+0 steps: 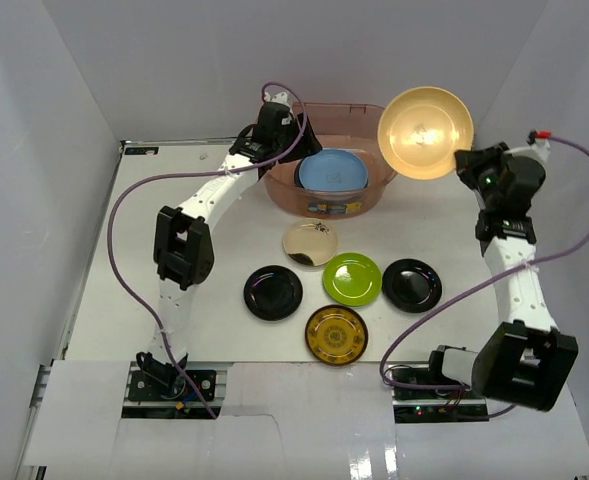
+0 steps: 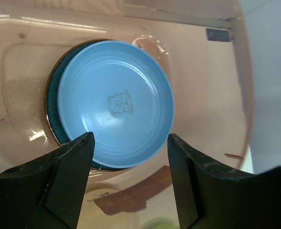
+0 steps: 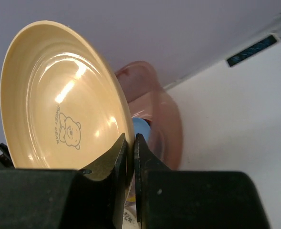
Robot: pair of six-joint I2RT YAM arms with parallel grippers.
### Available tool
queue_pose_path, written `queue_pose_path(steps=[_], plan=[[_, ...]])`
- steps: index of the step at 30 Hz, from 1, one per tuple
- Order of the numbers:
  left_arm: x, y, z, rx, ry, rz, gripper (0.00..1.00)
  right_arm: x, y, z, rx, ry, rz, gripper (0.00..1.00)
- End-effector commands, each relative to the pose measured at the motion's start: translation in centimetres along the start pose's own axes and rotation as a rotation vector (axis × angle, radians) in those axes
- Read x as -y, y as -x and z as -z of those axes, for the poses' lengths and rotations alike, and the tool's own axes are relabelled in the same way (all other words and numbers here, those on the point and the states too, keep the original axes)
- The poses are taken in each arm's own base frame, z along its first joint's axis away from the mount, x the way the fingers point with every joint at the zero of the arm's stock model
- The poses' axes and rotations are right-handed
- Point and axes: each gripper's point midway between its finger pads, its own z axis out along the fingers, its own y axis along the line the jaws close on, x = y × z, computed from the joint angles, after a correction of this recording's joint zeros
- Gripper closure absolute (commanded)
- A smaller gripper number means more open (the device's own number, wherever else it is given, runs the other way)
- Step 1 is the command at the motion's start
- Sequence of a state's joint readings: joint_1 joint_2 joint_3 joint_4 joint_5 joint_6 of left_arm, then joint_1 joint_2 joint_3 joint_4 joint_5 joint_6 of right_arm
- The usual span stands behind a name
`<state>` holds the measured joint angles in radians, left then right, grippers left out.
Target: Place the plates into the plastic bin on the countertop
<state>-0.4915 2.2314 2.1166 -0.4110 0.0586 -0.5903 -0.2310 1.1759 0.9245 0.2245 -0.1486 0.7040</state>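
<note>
Right gripper [image 3: 129, 143], clamped on the pale orange plate [image 3: 64, 95], should level it over the plastic bin [image 1: 379, 190], avoiding the spread-apart left gripper [image 2: 130, 138].

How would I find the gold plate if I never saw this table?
Start at the pinkish bin at the far side of the white table and come toward the robot's bases, past a row of three: a black plate, the lime green plate, a second black plate. The gold plate lies alone nearest the bases, the only dark golden, patterned one.
</note>
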Motion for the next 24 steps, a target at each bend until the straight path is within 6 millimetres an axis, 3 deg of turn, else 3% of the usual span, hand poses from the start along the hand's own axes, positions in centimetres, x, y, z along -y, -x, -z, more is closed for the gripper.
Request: queue_pose_path(steps=[1, 2, 3, 4, 5, 6, 7, 8, 9, 10, 11, 12, 14, 15, 17, 18, 20, 21, 22, 24], plan=[[7.6, 8.9, 9.9, 0.215, -0.196, -0.045, 0.27, -6.5, -3.4, -2.6, -0.142, 0.144, 0.123, 0.92], [8.2, 9.8, 12.8, 0.251, -0.208, -0.068, 0.27, -7.4, -3.7, -3.4, -0.143, 0.142, 0.144, 0.92], [8.2, 9.9, 14.1, 0.261, -0.210, -0.076, 0.26, -9.3, -2.5, -4.1, -0.129, 0.163, 0.163, 0.92], [8.0, 9.9, 15.4, 0.276, -0.205, -0.082, 0.20, -10.7, -5.2, -5.5, -0.194, 0.181, 0.180, 0.92], [7.3, 8.9, 17.7, 0.284, -0.199, -0.091, 0.16, -11.1, -5.4, -6.5, -0.196, 0.172, 0.214, 0.92], [6.5, 8.2, 18.8, 0.286, -0.181, -0.087, 0.13, -13.0, -4.3, -7.3, -0.170, 0.194, 0.233, 0.92], [5.8, 7.4, 19.8, 0.289, -0.164, -0.076, 0.10, -12.5, -6.9, -8.9, -0.230, 0.171, 0.256, 0.92], [4.6, 6.5, 20.7, 0.288, -0.135, -0.063, 0.07, -12.7, -7.3, -9.8, -0.232, 0.171, 0.296, 0.92], [2.9, 3.9, 22.3, 0.259, -0.113, -0.058, 0.07, -13.9, -6.9, -10.5, -0.238, 0.181, 0.317, 0.92], [1.9, 2.5, 23.1, 0.246, -0.099, -0.051, 0.06, -12.8, -9.8, -11.6, -0.315, 0.150, 0.341, 0.92], [0.8, 0.9, 23.7, 0.225, -0.084, -0.044, 0.05, -12.6, -10.5, -12.3, -0.329, 0.147, 0.372, 0.92], [-1.4, -2.1, 24.8, 0.195, -0.049, -0.036, 0.05, -12.7, -11.4, -13.4, -0.345, 0.148, 0.388, 0.92], [-4.4, -5.4, 25.5, 0.146, 0.024, -0.018, 0.04, -12.5, -13.1, -14.2, -0.377, 0.130, 0.438, 0.91], [-6.8, -8.8, 25.2, 0.077, 0.073, -0.011, 0.03, -11.4, -14.5, -15.1, -0.394, 0.092, 0.462, 0.91], [-9.0, -11.7, 26.2, 0.016, 0.129, -0.004, 0.02, -11.8, -15.5, -15.8, -0.410, 0.087, 0.488, 0.89], [-10.6, -14.4, 26.5, -0.049, 0.173, 0.013, 0.02, -11.5, -16.9, -16.2, -0.439, 0.082, 0.493, 0.89], [-11.9, -17.0, 26.7, -0.109, 0.198, 0.041, 0.02, -11.6, -17.2, -16.6, -0.432, 0.067, 0.503, 0.87], [-12.9, -19.4, 26.7, -0.165, 0.217, 0.080, 0.02, -11.3, -18.1, -16.8, -0.442, 0.060, 0.512, 0.84], [-13.2, -20.1, 26.9, -0.175, 0.221, 0.100, 0.02, -11.2, -18.2, -16.9, -0.438, 0.050, 0.514, 0.82], [-13.4, -21.9, 27.0, -0.217, 0.210, 0.145, 0.02, -11.0, -18.6, -17.0, -0.443, 0.040, 0.514, 0.68]])
